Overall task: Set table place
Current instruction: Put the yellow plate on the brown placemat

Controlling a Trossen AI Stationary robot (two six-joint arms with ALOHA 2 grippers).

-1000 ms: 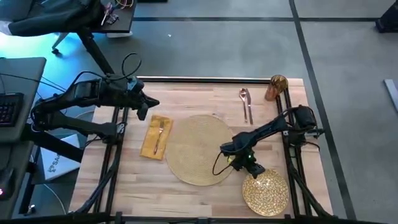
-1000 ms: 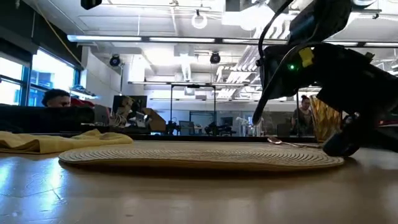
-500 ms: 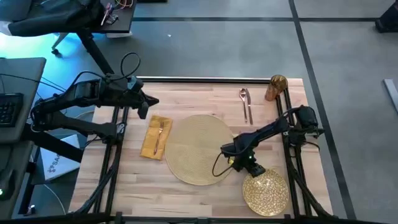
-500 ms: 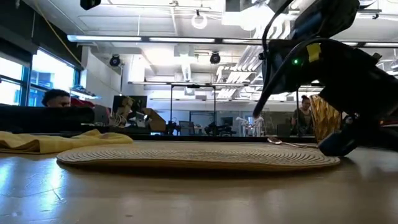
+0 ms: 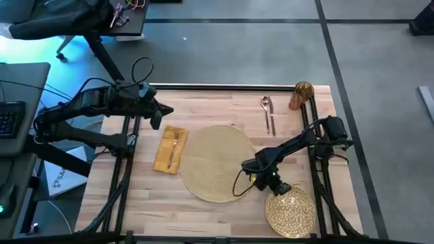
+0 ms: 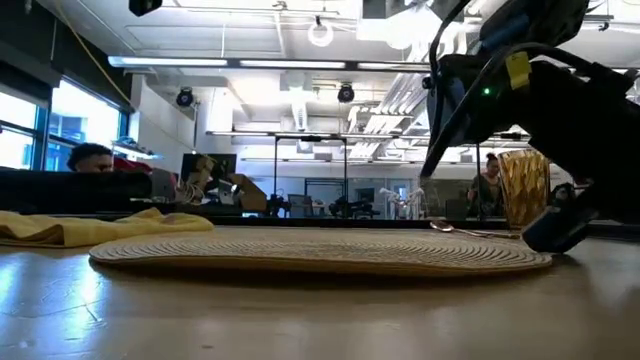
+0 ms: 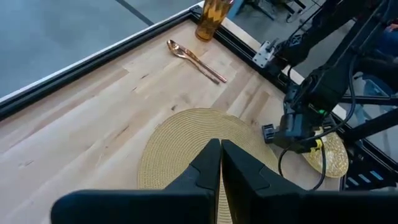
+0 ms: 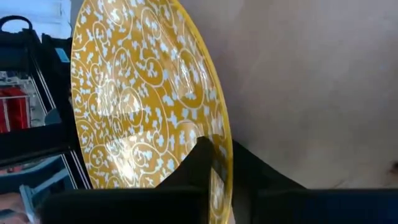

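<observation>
The right gripper [image 5: 277,189] is clamping its jaws on the gold plate's [image 5: 293,211] rim at the counter's [image 5: 217,112] near right, beside the placemat [image 5: 215,163]. The left gripper [image 5: 165,111], jaws closed and empty, is hovering above the napkin [image 5: 169,149].

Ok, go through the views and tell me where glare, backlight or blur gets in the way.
High view: blue glow at the left edge, the table evenly lit. Low view: bright ceiling lights leave the right arm a dark silhouette, and the near tabletop is blurred. Right wrist view: sheen on the plate, the right hand dark and soft on its rim. Left wrist view: the left hand close and soft-edged.
</observation>
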